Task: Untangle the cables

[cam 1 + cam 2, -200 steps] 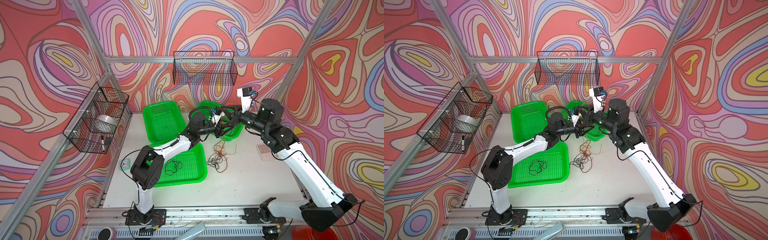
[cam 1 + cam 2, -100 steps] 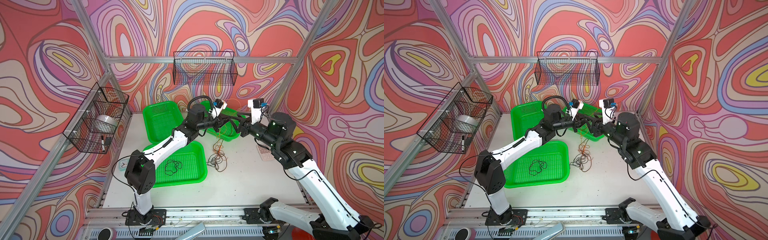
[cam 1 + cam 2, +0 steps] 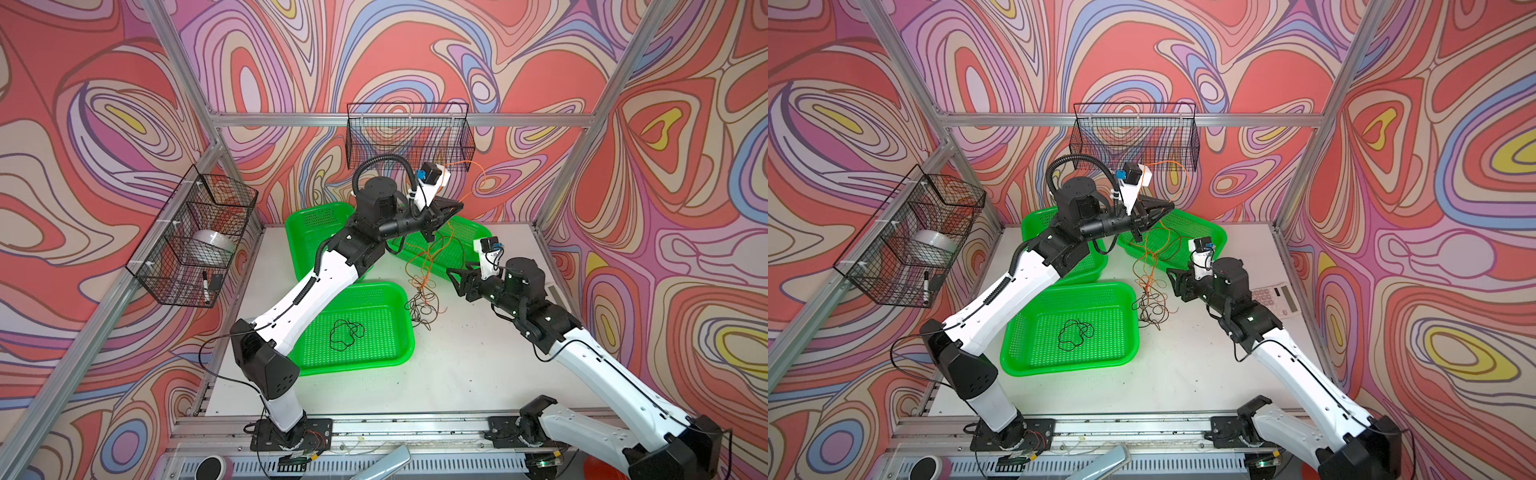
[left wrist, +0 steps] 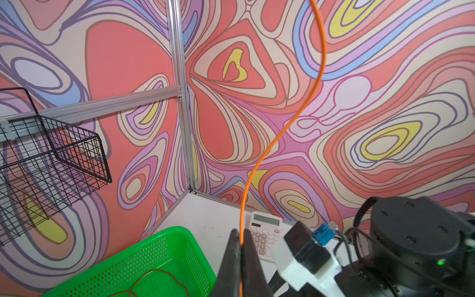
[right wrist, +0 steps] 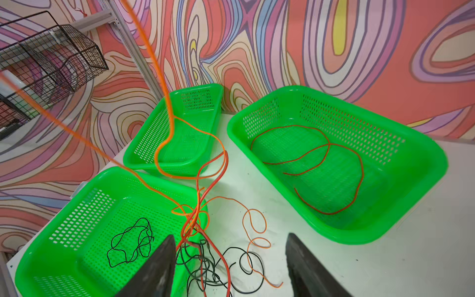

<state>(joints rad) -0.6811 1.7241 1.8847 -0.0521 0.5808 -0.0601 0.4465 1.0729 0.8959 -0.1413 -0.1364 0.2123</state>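
Observation:
The cables lie as a tangle [image 3: 424,305] [image 3: 1152,307] of orange, red and black wires on the white table beside the front green basket. My left gripper [image 3: 459,204] [image 3: 1170,204] [image 4: 240,231] is raised high over the back of the table and is shut on an orange cable [image 4: 282,128], which hangs from it down to the tangle. My right gripper [image 3: 451,274] [image 3: 1171,274] [image 5: 228,236] stands open, well above the table and just right of the tangle [image 5: 210,264], holding nothing. One loose black cable [image 3: 347,332] [image 5: 131,241] rests in the front basket. A red cable [image 5: 321,159] lies in the back right basket.
Three green baskets stand on the table: front [image 3: 365,365], back left [image 3: 307,224] and back right [image 3: 465,232]. A calculator [image 3: 1275,299] lies near the right wall. Black wire baskets hang on the back wall [image 3: 409,133] and left wall [image 3: 195,237].
My left gripper has shut on the orange cable and lifted it up and back. My right gripper has opened, let go and drawn away downward.

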